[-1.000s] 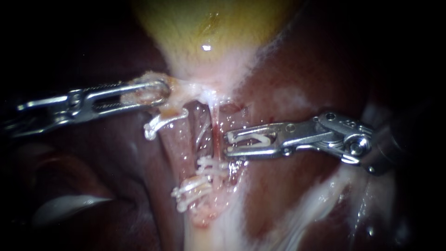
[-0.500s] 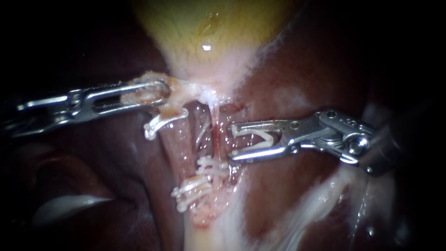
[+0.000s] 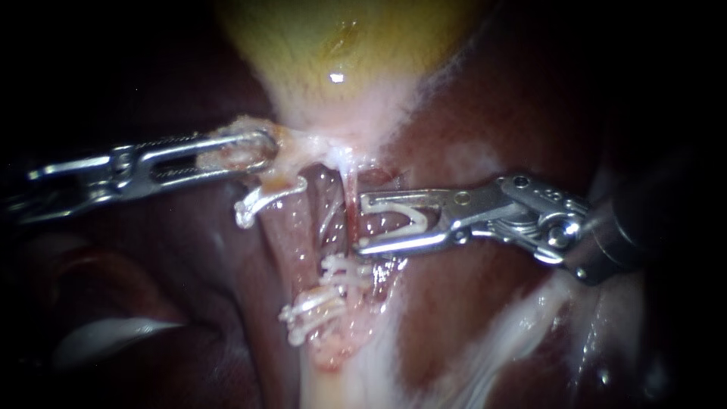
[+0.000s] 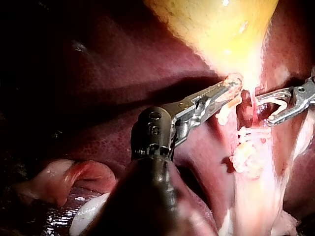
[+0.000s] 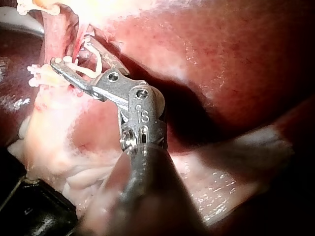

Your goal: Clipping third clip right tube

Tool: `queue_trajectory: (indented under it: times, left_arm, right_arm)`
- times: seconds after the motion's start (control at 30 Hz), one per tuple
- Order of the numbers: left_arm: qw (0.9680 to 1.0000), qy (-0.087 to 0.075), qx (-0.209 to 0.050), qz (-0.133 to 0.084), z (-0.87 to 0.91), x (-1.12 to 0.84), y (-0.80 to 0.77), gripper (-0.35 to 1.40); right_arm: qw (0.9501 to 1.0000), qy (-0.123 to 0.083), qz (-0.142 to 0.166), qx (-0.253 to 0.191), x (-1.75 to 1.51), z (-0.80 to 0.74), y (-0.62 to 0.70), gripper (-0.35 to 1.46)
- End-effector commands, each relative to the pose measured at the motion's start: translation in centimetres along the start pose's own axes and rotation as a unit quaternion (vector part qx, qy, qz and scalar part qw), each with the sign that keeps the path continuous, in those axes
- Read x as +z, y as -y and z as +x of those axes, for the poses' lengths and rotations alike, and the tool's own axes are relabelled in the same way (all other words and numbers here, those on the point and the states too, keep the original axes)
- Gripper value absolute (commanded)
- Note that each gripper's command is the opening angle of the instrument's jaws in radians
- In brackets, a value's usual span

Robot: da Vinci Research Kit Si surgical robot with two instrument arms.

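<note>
Right instrument (image 3: 360, 225) jaws stand wide, holding an open clip (image 3: 418, 221) between them, tips at the right tube (image 3: 351, 213). Left instrument (image 3: 261, 150) jaws clamp tissue (image 3: 231, 156).

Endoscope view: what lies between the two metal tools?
Between the left instrument and the right instrument: a hanging white clip and a thin red tube, clearest in the endoscope view.
</note>
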State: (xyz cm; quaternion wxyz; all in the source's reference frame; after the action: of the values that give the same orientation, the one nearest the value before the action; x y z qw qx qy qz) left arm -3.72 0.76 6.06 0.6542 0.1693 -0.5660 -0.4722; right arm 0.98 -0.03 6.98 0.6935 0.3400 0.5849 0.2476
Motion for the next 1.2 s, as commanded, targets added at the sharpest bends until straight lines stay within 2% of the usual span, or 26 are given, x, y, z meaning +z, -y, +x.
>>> queue_trajectory:
  times: [0.03, 0.3, 0.6, 1.03, 1.2]
  left_arm:
    - [1.0000, 0.000, 0.000, 0.001, 0.00, 0.00, 0.01, -0.35]
    - [1.0000, 0.000, 0.000, 0.001, 0.00, 0.00, 0.02, -0.35]
    - [1.0000, -0.001, 0.000, 0.003, 0.00, 0.00, 0.02, -0.35]
    - [1.0000, -0.001, 0.000, 0.003, 0.00, -0.01, 0.02, -0.35]
    - [1.0000, -0.001, 0.000, 0.003, 0.00, -0.01, 0.02, -0.35]
  right_arm:
    - [1.0000, -0.001, 0.000, 0.000, 0.01, 0.00, -0.01, 0.50]
    - [0.9999, -0.016, -0.001, 0.002, 0.14, 0.00, 0.00, 0.50]
    - [0.9992, -0.032, 0.021, 0.008, 0.29, 0.02, 0.04, 0.50]
    - [0.9969, -0.051, 0.056, 0.023, 0.35, 0.10, 0.19, 0.49]
    - [0.9967, -0.053, 0.057, 0.024, 0.36, 0.16, 0.23, 0.47]
